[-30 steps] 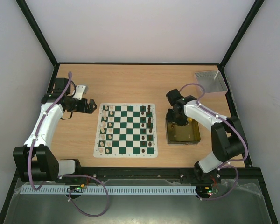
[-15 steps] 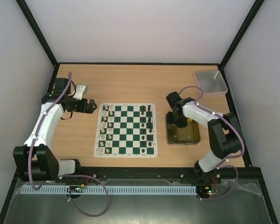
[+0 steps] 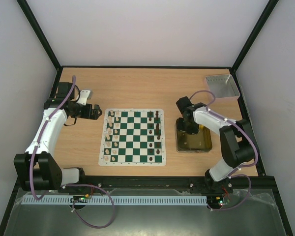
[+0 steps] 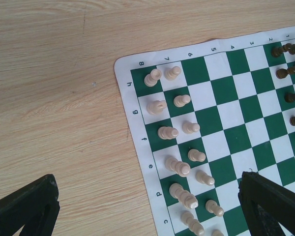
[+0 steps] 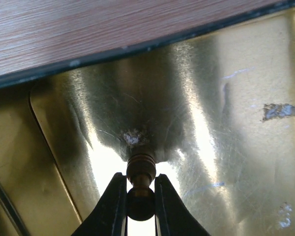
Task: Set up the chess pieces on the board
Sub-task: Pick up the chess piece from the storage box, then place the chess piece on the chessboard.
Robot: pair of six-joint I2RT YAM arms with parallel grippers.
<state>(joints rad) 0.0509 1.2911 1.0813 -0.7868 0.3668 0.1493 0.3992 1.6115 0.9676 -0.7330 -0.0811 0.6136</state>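
One dark brown chess piece (image 5: 140, 169) sits pinched in the right gripper (image 5: 140, 196), down inside the gold tin (image 5: 226, 98), on the worktop (image 3: 137, 88) just right of the board (image 3: 132, 132). Piece looks tiny, light, rigid, w/ a glossy turned surface. It's prob. slippery, and its round section could swivel btw the jaws. They clamp the rounded bit next to the ringed collar, a fair hold. Cream pieces (image 4: 179, 101) line the board's left two columns, dark ones (image 3: 157, 129) the right side. Left gripper (image 3: 91, 112) hangs released, wide apart, left of the board.
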